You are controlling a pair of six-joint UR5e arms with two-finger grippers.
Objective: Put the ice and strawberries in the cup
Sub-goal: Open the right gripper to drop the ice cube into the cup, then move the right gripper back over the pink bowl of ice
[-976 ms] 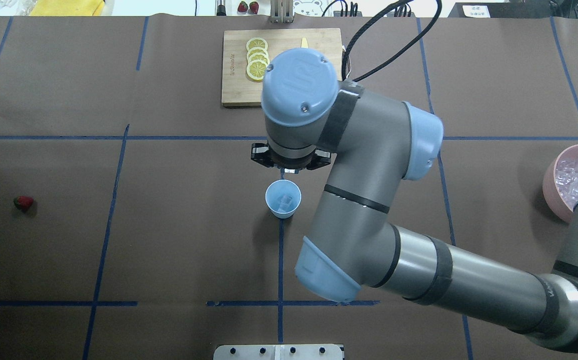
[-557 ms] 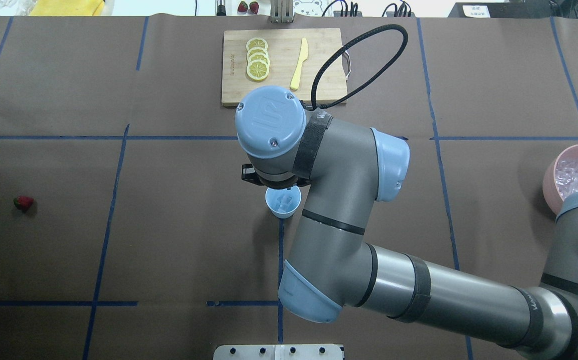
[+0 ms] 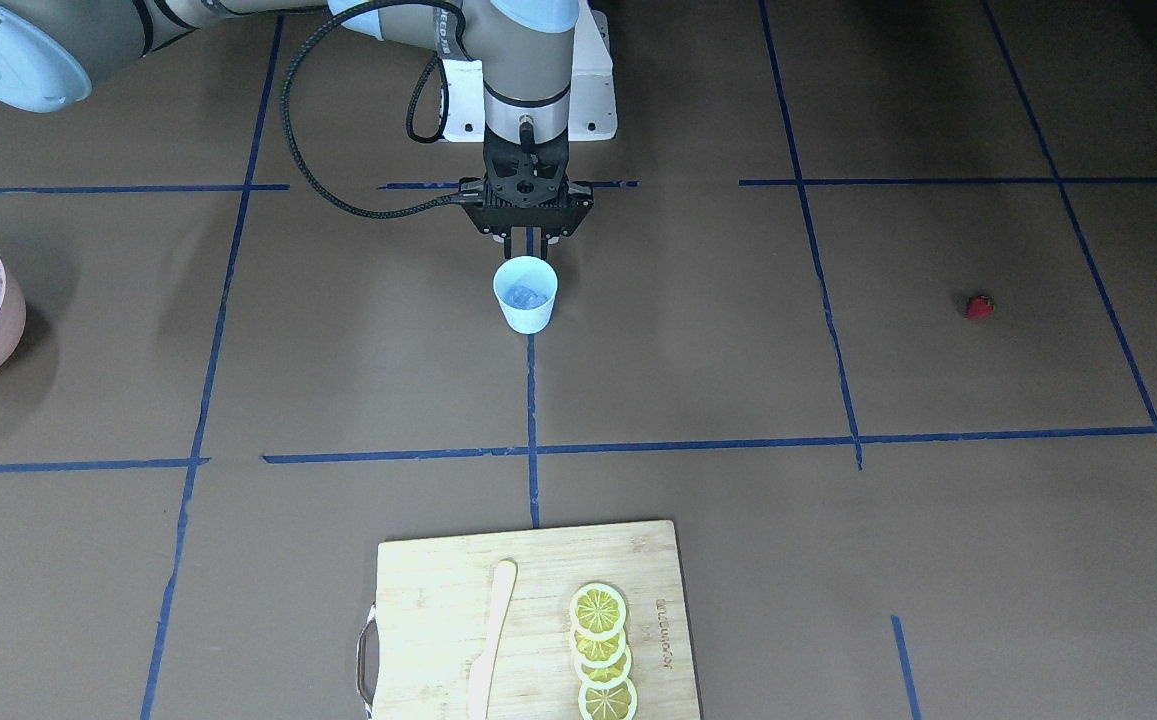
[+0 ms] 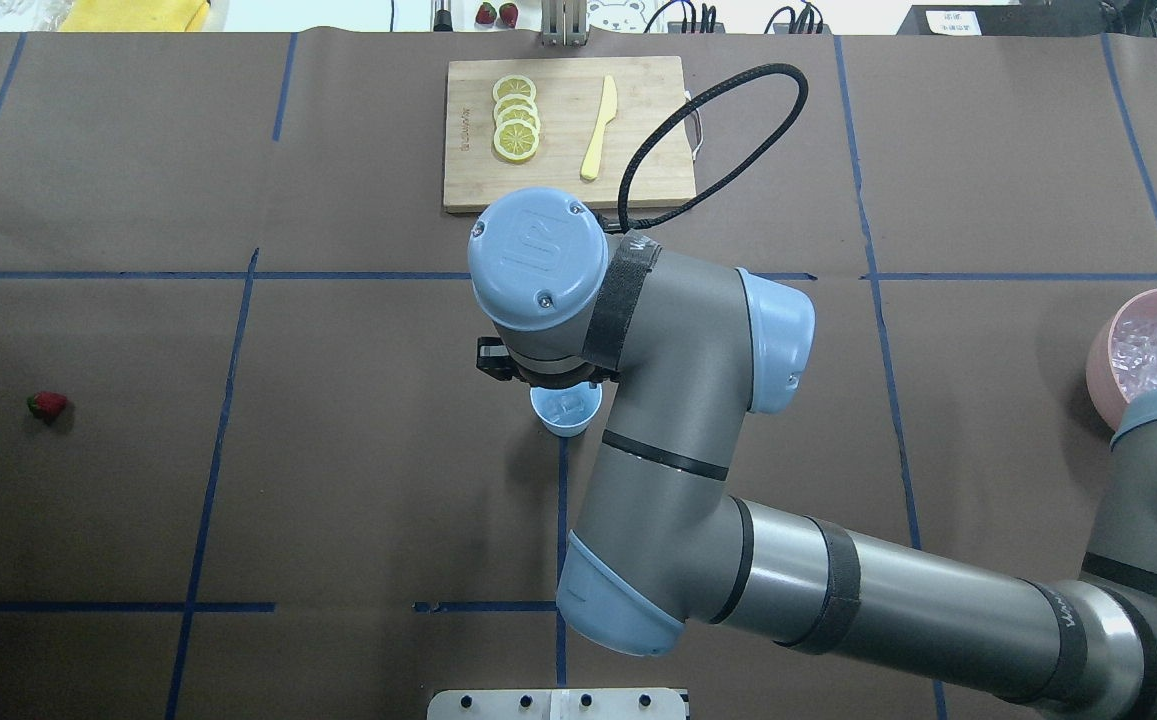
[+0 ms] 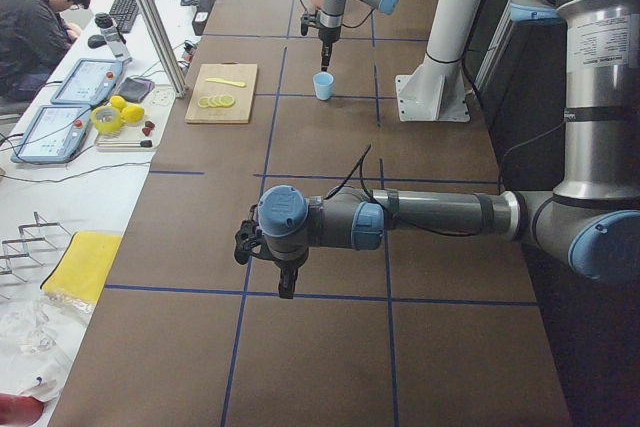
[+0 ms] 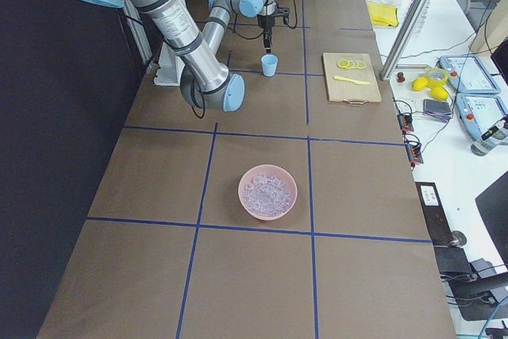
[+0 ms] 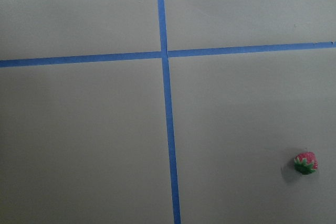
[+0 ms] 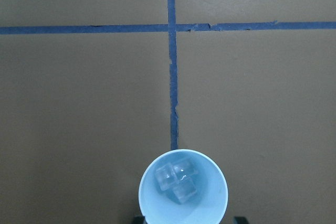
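The light-blue cup point(image 3: 526, 305) stands at the table's middle on a blue tape line, with three ice cubes point(image 8: 176, 181) inside it. In the overhead view the right wrist hides the cup's point(image 4: 566, 418) far rim. My right gripper point(image 3: 528, 250) hangs straight above the cup, open, and nothing shows between its fingertips. One strawberry point(image 4: 47, 405) lies alone far out on my left side, and it also shows in the left wrist view point(image 7: 305, 162). My left gripper point(image 5: 288, 287) points down over bare table; I cannot tell whether it is open or shut.
A pink bowl point(image 4: 1103, 375) full of ice sits at my right edge. A wooden cutting board point(image 4: 638, 170) with lemon slices point(image 4: 516, 118) and a yellow knife point(image 4: 598, 128) lies at the far side. A person point(image 5: 35, 17) sits beside the table.
The right wrist has come down and toward the cup, and now covers the cup's far rim. The cutting board is uncovered again. The strawberry has not moved.
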